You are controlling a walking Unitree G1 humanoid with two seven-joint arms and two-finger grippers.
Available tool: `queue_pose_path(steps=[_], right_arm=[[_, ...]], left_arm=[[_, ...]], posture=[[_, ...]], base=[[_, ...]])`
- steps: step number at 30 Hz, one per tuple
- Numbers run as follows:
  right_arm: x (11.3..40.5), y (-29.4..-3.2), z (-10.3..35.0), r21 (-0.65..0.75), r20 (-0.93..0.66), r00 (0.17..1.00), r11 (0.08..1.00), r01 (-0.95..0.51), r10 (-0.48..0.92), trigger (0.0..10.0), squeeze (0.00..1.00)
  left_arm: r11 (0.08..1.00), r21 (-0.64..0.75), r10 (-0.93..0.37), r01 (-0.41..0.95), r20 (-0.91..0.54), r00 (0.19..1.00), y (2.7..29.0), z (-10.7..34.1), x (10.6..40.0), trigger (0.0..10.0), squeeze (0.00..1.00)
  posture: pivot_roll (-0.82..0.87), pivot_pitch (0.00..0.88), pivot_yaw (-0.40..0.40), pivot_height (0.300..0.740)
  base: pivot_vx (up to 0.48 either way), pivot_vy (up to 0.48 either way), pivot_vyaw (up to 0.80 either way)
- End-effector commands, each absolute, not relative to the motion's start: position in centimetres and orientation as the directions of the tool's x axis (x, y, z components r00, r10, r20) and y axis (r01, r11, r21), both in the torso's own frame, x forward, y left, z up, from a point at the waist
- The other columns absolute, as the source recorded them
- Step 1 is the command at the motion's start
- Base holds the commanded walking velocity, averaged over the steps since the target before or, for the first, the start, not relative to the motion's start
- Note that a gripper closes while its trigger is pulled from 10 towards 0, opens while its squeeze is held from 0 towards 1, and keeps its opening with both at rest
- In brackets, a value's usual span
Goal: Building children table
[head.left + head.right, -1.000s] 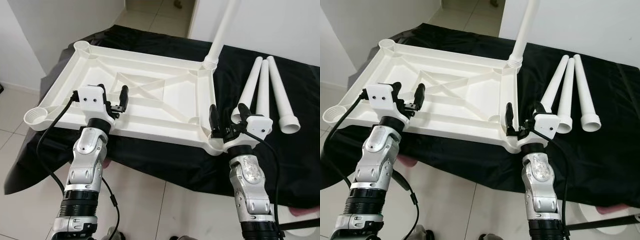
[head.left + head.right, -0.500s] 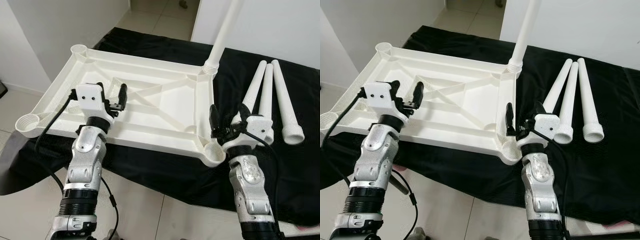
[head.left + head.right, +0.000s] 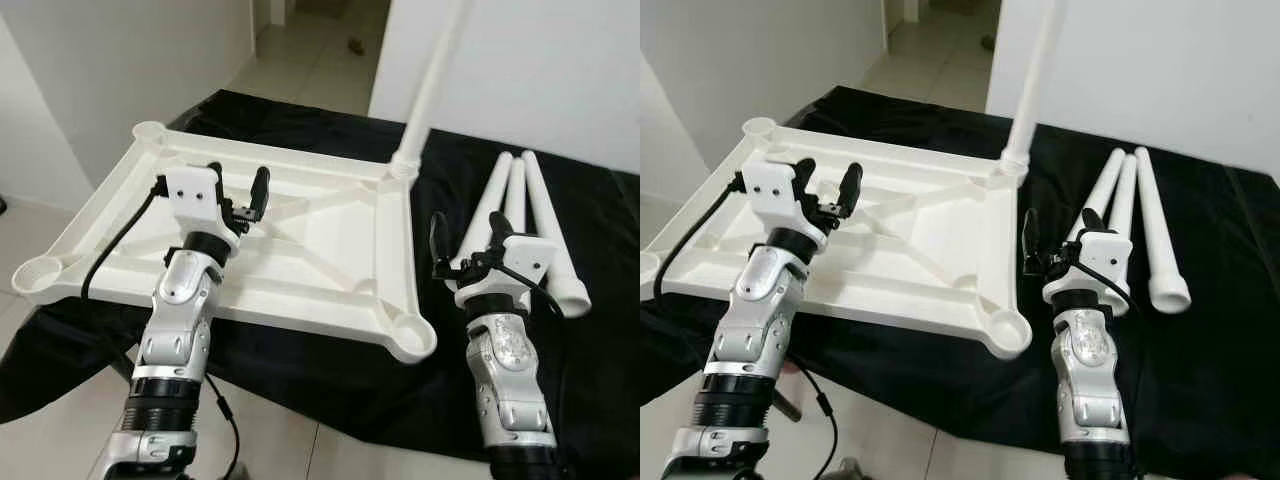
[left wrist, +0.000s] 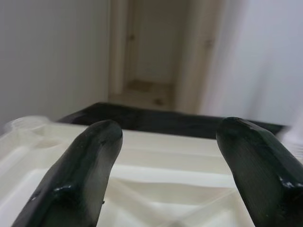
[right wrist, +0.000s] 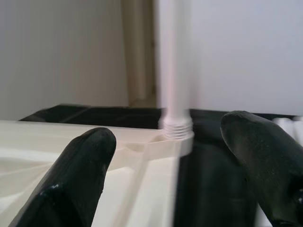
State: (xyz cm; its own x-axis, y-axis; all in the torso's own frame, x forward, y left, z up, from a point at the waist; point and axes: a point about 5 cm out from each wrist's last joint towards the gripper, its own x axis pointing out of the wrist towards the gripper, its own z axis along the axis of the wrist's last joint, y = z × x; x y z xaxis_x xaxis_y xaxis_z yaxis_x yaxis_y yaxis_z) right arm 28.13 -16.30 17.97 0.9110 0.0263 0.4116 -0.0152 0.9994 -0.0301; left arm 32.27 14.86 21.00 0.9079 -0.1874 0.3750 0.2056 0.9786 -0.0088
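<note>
A white plastic tabletop (image 3: 300,312) lies upside down on a black cloth. One white leg (image 3: 430,90) stands upright, screwed into its far right corner. Three loose legs (image 3: 520,215) lie side by side on the cloth to the right. My left gripper (image 3: 240,185) hovers open over the left half of the tabletop, with ribbed plastic (image 4: 156,165) showing between its fingers. My right gripper (image 3: 467,235) is open just off the tabletop's right edge, beside the loose legs and facing the upright leg (image 5: 173,71). Neither gripper holds anything.
Empty round sockets sit at the near right corner (image 3: 412,335), near left corner (image 3: 35,272) and far left corner (image 3: 148,130). The near left corner overhangs the black cloth (image 3: 590,380). Tiled floor (image 3: 300,455) lies below the near edge, with white walls and a doorway behind.
The whole view has shifted. My right gripper, which was already beside the near right corner socket, is now slightly farther off to that corner's right, over the cloth. My left gripper remains over the tabletop, still open.
</note>
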Motion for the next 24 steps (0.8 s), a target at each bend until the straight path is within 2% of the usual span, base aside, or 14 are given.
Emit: queue_pose_path(steps=[1, 6, 11, 16, 20, 24], right_arm=[[28.0, -17.1, 17.7, -0.031, 0.402, 0.916, 0.999, 0.009, 0.004, 10.0, 0.00], [28.1, -17.1, 17.6, -0.031, 0.396, 0.918, 1.000, 0.005, 0.008, 10.0, 0.00], [28.9, -17.6, 18.0, -0.049, 0.378, 0.926, 0.998, 0.031, -0.010, 10.0, 0.00], [30.3, -18.9, 18.4, -0.044, 0.332, 0.939, 0.993, 0.108, -0.087, 10.0, 0.00], [30.7, -19.3, 18.6, -0.040, 0.309, 0.943, 0.989, 0.144, -0.125, 10.0, 0.00], [31.6, -19.8, 18.8, -0.024, 0.251, 0.952, 0.982, 0.187, -0.175, 10.0, 0.00]], left_arm=[[0.969, -0.026, -0.220, 0.246, 0.365, 0.905, 14.1, 20.6, 32.1, 10.0, 0.00], [0.945, -0.056, -0.283, 0.322, 0.351, 0.893, 13.5, 20.1, 31.7, 10.0, 0.00], [0.920, -0.011, -0.367, 0.392, 0.324, 0.872, 12.3, 19.9, 31.3, 10.0, 0.00], [0.906, 0.014, -0.406, 0.423, 0.307, 0.861, 11.5, 20.6, 31.2, 10.0, 0.00], [0.890, -0.028, -0.430, 0.455, 0.280, 0.858, 11.1, 20.5, 31.2, 10.0, 0.00], [0.872, 0.055, -0.481, 0.487, 0.287, 0.829, 10.4, 20.6, 31.1, 10.0, 0.00]], posture=[[0.04, 0.117, -0.043, 0.740], [0.04, 0.117, -0.043, 0.740], [0.03, 0.133, -0.060, 0.740], [0.02, 0.141, -0.051, 0.740], [0.02, 0.146, -0.044, 0.740], [0.01, 0.152, -0.029, 0.740]], base=[[0.000, 0.000, 0.00], [0.000, 0.000, 0.00], [0.000, 0.000, 0.00], [0.000, 0.000, 0.00], [0.000, 0.000, 0.00], [0.000, 0.000, 0.00]])
